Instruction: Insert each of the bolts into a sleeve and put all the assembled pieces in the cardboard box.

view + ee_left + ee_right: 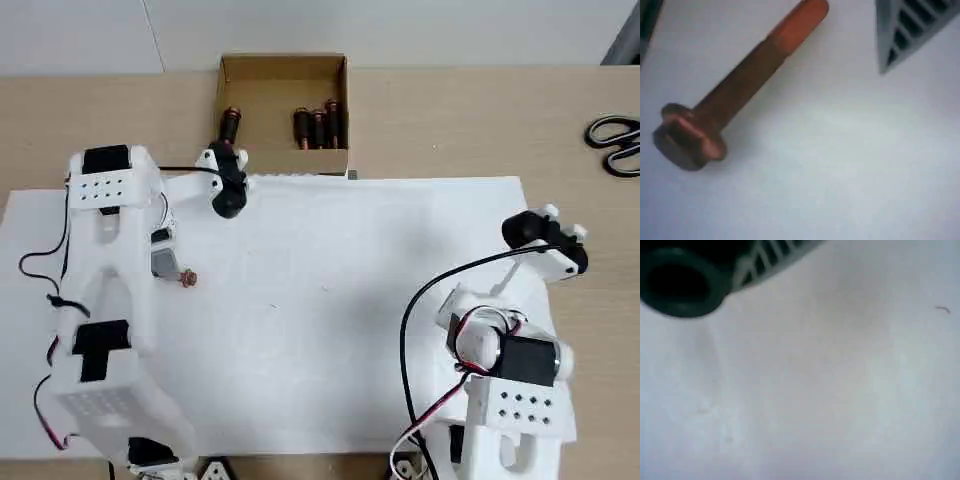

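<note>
high view: cardboard box at the far edge of the surface. three assembled pieces are lined up by its right wall, so those look done. a fourth piece sits at the left wall, just past the left arm's wrist camera. the left claw is over the left part of the white sheet, likely to pick up the copper bit there; cannot tell how far open it is. small copper bit lies on the white sheet beside the left arm. right claw is parked at the sheet's right edge, probably to keep out of the way; cannot tell its opening.

left wrist view: bolt with flanged head lies on pale ground. a grey ribbed part is apart from it and nothing touches it. cannot tell which high-view item this is.

right wrist view: white sheet close under the camera, with a dark round hollow part at the edge. cannot tell if that is a sleeve or arm hardware.
</note>
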Controlling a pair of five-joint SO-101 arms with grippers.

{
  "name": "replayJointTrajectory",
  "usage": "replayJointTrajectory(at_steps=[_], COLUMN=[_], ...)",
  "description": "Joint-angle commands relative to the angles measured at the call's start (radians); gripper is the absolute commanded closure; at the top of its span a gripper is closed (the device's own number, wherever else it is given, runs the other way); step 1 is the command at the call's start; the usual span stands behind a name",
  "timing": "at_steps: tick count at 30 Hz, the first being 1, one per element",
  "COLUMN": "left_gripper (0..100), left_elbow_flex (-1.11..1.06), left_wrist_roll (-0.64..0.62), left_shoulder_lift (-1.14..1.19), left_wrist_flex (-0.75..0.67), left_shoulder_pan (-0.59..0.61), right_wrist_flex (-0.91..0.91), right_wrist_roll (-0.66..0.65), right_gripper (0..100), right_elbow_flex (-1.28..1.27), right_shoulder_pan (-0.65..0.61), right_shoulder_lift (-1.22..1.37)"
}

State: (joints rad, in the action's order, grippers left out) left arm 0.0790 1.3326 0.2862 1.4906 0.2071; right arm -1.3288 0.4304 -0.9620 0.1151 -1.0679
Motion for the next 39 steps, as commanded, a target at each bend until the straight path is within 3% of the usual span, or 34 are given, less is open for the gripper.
replayJointTrajectory(at_steps=[1, 9, 33, 39], left_gripper=[71, 71, 71, 80], left_elbow_flex=[0.044, 0.142, 0.143, 0.143], left_wrist_roll=[0.158, 0.201, 0.215, 0.215], left_shoulder_lift=[0.009, 0.057, 0.233, 0.233], left_wrist_flex=[-0.002, 0.103, -0.015, -0.014], left_shoulder_pan=[-0.006, -0.005, -0.005, -0.006], right_wrist_flex=[0.012, 0.012, 0.01, 0.012], right_wrist_roll=[-0.015, -0.015, -0.015, -0.015], right_gripper=[99.6, 99.6, 99.6, 99.6], right_elbow_flex=[0.028, 0.028, 0.028, 0.028], right_shoulder_pan=[0.005, 0.004, 0.004, 0.002], right_shoulder_lift=[-0.015, -0.015, -0.015, -0.015])
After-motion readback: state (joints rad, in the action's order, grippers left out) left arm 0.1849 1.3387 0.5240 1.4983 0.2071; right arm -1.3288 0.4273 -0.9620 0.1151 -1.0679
